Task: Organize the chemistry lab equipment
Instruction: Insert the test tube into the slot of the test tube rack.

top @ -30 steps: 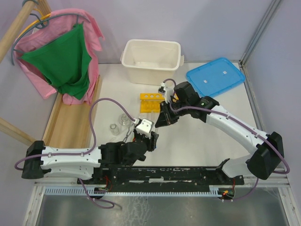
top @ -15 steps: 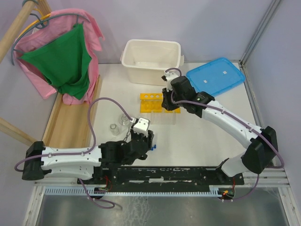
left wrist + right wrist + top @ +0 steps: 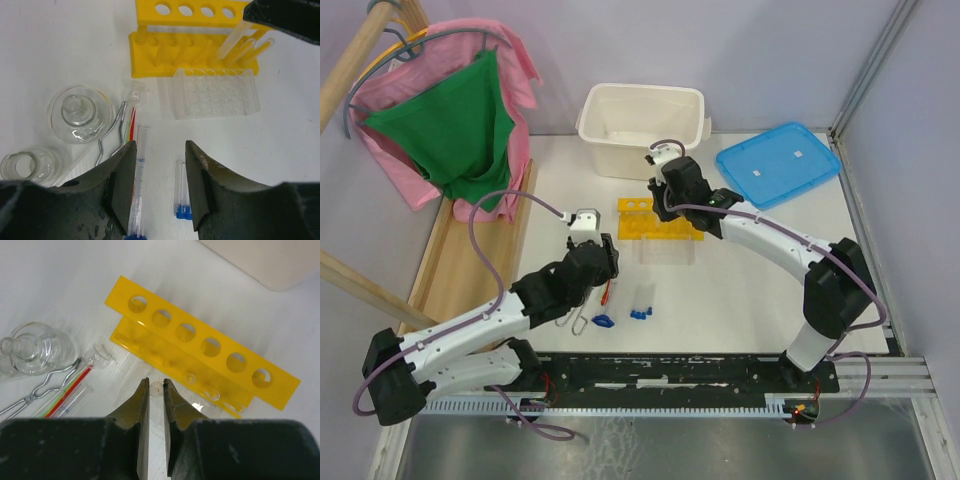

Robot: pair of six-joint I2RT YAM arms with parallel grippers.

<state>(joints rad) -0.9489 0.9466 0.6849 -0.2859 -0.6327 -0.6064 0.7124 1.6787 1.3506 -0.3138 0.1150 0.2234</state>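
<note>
White table (image 3: 770,280) under two arms, cream tub (image 3: 635,155) at the far edge, blue lid (image 3: 778,163) lying far right. In the middle stands the yellow rack (image 3: 655,228), and that's where the action is. The right gripper (image 3: 155,384) is over it, jaws nearly together, pinching what looks like a clear tube (image 3: 234,41) and angling it into the rack's right end. Two more bare tubes (image 3: 257,47) lean in there beside it, so I'd call the racking started, not finished; the holes further left stand open. Just near of the rack sits a clear tray (image 3: 215,92), and I can't make out anything in it.

Now the left gripper (image 3: 161,146): jaws spread, holding nothing, hovering above the loose pieces near and left of the rack. Plenty is left down there. Two flasks (image 3: 77,112) sit on the left with the tongs (image 3: 111,137) beside them. Capped tubes (image 3: 183,192) lie flat right under the jaws, and the red rod (image 3: 132,125) is tucked against the tongs. My guess is we're less than halfway, and a capped tube looks the likely next pick.
</note>
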